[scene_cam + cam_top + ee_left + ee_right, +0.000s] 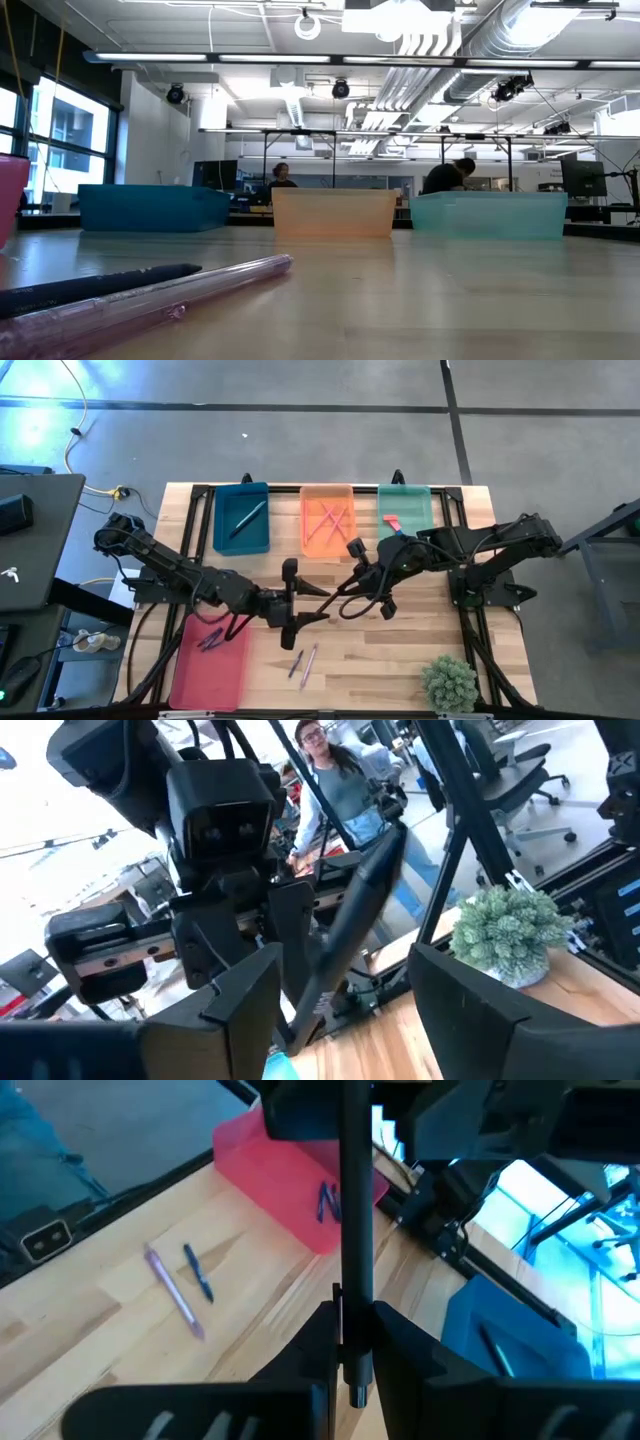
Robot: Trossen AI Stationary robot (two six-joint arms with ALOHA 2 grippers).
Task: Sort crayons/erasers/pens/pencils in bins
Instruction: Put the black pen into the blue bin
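Two grippers meet over the table centre: the right gripper [345, 1342] is clenched on a dark pen [352, 1220], which slants from its fingers across to the left jaws, and I read the left gripper [318, 603] as released, jaws spread wide, facing it from 9 o'clock. In the left wrist view the same pen [350, 925] slants between the left fingers [240, 1000] without visible contact, so I judge this to be a handover not yet completed. Four bins are in place: teal bin [240, 518] at 11 o'clock, orange bin [327, 520] at 12 o'clock, mint bin [405, 510] at 1 o'clock holding a red eraser [391, 523], and pink bin [210, 660] at 8 o'clock with a few dark sticks inside. Two loose pens, one purple [309, 664] and one dark blue [295, 664], lie at 6 o'clock just beside each other on the table [400, 650]. Main risk as I see it: if I release the right grip before the left jaws close, the pen drops and may roll off. A misaligned left closure could also pinch the right fingers or tilt the pen out. The potted plant [449, 682] at 5 o'clock is well apart.
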